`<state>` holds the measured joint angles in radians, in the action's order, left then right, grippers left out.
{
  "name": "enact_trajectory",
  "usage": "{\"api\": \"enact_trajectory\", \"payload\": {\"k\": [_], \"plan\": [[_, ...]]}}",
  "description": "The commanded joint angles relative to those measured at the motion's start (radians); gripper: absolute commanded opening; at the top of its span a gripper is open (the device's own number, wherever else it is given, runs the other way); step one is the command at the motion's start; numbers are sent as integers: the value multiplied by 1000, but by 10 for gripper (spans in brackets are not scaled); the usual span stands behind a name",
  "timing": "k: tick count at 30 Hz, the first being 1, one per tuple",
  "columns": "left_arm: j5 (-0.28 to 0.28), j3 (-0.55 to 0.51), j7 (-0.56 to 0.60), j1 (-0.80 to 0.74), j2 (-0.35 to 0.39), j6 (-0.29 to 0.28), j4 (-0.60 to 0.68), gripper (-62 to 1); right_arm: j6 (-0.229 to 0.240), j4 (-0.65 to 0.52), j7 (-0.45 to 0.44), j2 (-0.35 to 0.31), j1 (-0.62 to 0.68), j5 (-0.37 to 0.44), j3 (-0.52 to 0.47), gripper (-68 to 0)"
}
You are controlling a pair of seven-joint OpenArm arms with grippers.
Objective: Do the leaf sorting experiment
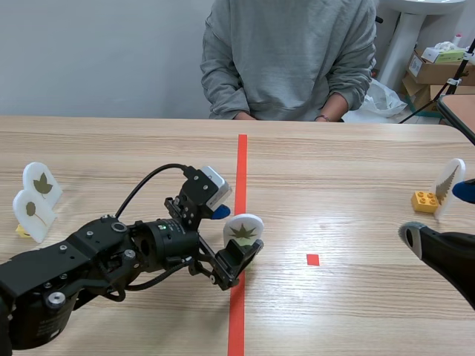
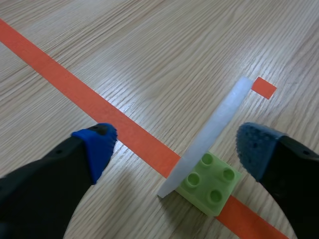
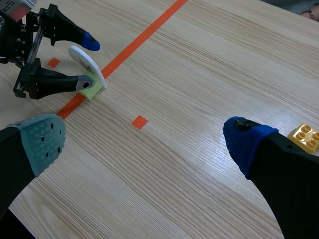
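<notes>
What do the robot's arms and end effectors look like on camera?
The black left arm has bolted round joints, a looping black cable and a grey-white camera box. The left end effector has thick black fingers with one blue pad and one grey-green pad. The right end effector has one grey-green dotted pad and one blue pad.

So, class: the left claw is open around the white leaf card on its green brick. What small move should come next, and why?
Probably close the left claw on the white leaf card. Its pads stand apart, one each side of the card, neither touching it, so a gentle squeeze should secure card and green brick before any lift.
</notes>
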<state>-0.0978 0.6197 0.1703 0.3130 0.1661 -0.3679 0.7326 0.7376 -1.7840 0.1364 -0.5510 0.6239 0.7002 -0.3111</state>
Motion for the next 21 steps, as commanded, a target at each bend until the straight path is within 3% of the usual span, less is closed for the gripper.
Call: {"api": "enact_trajectory", "payload": {"k": [1,8,14,21], "plan": [[-9,-3,21,6,-7,-1,21,-187,8,-5,-11,-5,-12,11,3,4],[-9,-3,25,6,-7,-1,21,-260,8,-5,-11,-5,-12,11,3,4],[-6,-3,18,3,-2,0,21,-414,8,-5,-11,-5,-12,11,3,4],[40,-3,16,0,2,6,21,-566,8,-5,-11,-5,-12,11,3,4]]}}
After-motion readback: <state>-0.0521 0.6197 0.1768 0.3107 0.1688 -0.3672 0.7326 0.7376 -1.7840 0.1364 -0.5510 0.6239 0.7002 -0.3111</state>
